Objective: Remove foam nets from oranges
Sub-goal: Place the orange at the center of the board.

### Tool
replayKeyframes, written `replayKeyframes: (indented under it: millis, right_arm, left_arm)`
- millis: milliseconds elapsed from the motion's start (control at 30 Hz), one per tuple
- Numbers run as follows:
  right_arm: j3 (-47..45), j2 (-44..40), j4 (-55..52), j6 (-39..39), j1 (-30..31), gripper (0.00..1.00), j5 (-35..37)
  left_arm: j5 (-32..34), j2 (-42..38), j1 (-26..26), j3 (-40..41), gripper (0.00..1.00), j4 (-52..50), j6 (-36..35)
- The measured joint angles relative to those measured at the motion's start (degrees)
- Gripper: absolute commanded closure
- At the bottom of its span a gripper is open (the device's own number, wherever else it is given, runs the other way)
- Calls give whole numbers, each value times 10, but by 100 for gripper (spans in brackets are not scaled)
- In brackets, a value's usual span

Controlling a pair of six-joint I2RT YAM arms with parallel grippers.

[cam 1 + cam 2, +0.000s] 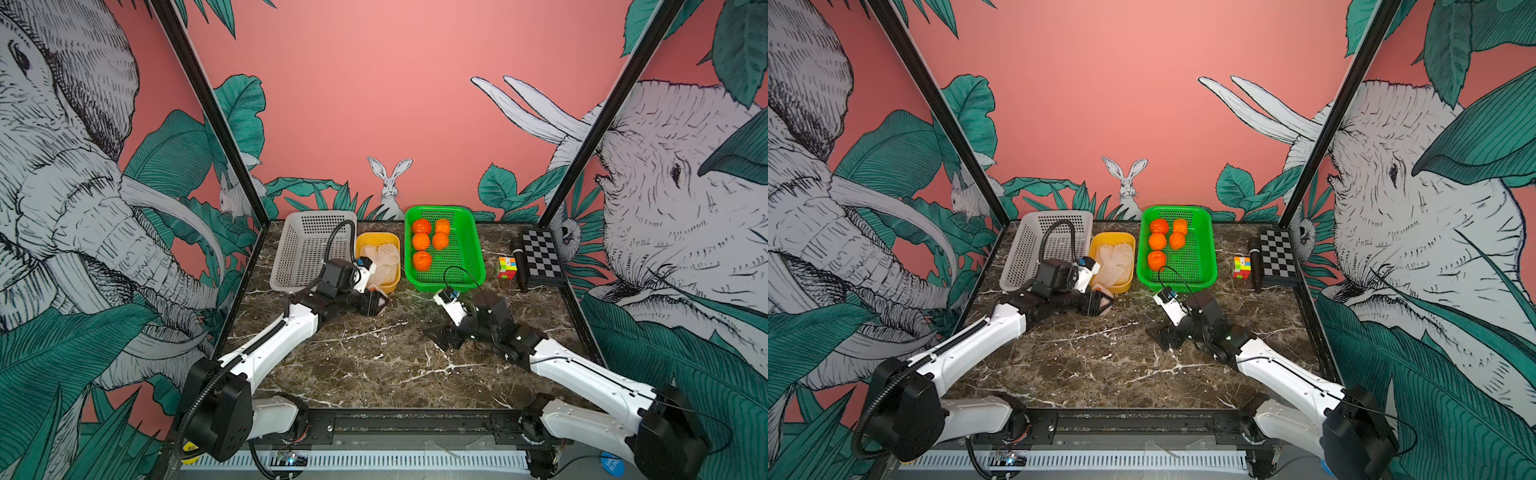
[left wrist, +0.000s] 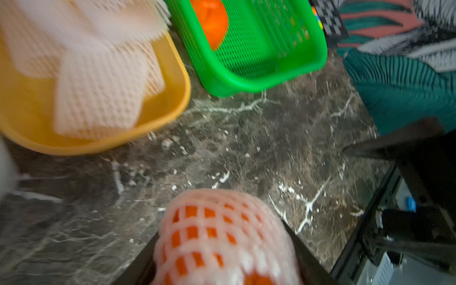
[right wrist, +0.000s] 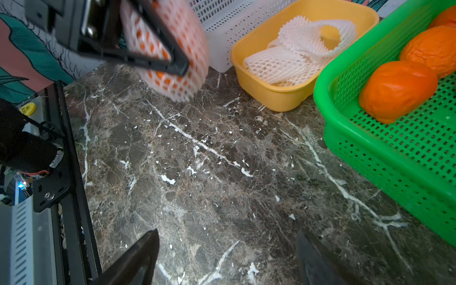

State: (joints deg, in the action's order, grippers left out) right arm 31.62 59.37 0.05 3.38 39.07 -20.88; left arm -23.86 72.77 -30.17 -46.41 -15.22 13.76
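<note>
- The white basket (image 1: 299, 249) is sitting at the far left, looking empty. The left arm (image 1: 291, 328) is covering its near corner.
- The left gripper (image 1: 375, 302) is clamping a netted orange (image 2: 222, 237) low over the table (image 3: 222, 160), probably offering the foam net (image 3: 182, 81) for stripping. Blur is smearing the net's open end.
- The yellow tub (image 1: 365, 236) is collecting emptied foam nets (image 3: 291, 61), and their number is hard to count.
- The green basket (image 1: 469, 249) is keeping five bare oranges (image 1: 421, 241) separate.
- The right gripper (image 3: 229, 261) is hanging wide apart and empty, likely waiting to pinch.
</note>
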Motion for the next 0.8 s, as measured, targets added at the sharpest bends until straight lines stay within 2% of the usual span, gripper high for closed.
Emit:
replayKeyframes:
  millis: [167, 300, 633, 800]
  right_arm:
    - [-48, -47, 30, 0, 3, 13, -3]
    - [-72, -72, 44, -1, 3, 13, 4]
    - [-78, -77, 57, -5, 3, 14, 16]
    - [-78, -77, 59, -9, 3, 13, 23]
  left_arm:
    - [-8, 6, -79, 87, 47, 63, -9]
    - [-8, 28, -123, 114, 43, 117, -14]
    - [-6, 104, -147, 142, 40, 229, -12]
    - [2, 122, -158, 149, 32, 250, -12]
